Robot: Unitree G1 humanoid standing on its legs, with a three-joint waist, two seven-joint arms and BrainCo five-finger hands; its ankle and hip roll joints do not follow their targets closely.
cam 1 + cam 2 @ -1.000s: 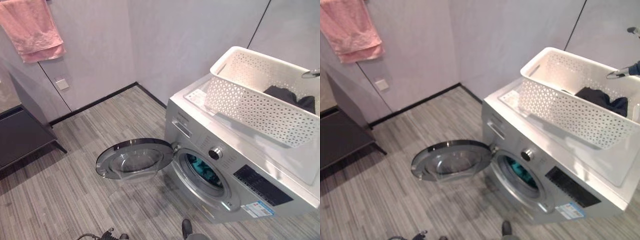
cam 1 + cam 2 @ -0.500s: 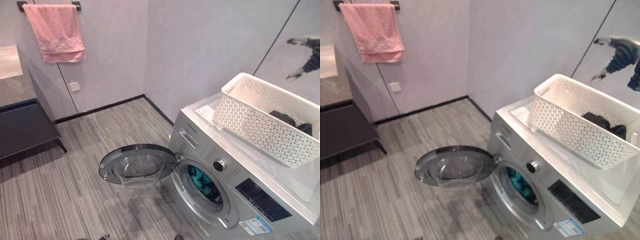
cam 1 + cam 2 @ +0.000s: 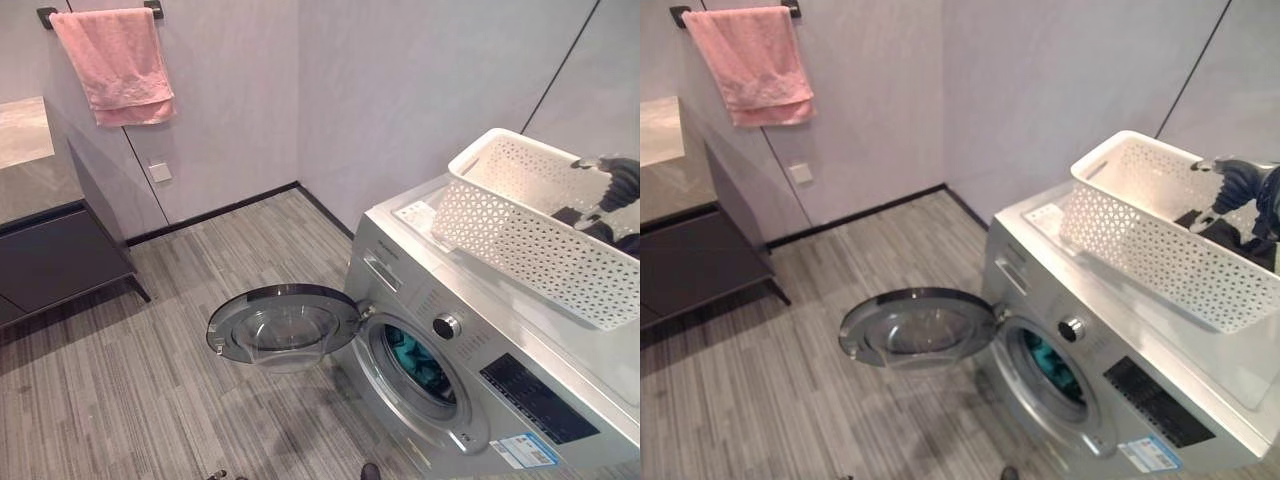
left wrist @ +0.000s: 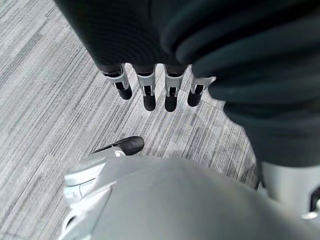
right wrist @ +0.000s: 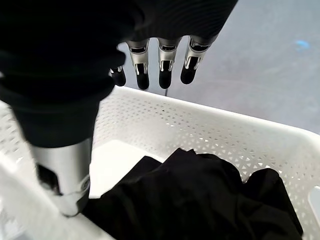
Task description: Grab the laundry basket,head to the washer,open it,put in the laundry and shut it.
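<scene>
My right hand [image 5: 160, 65] over basket [image 3: 520, 240], fingers straight, empty — I drop lower, curl round dark clothes [image 5: 200, 200], then carry to washer [image 3: 440, 370].

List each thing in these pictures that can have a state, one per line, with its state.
Silver front-loading washing machine: standing with its hatch uncovered, teal laundry inside.
Round glass washer door: swung wide open.
White perforated plastic laundry basket: on the washer's top, holding black clothing.
Pink towel: hanging on a wall rail.
Right robot hand: open, above the basket.
Left robot hand: open, empty, over the floor.
</scene>
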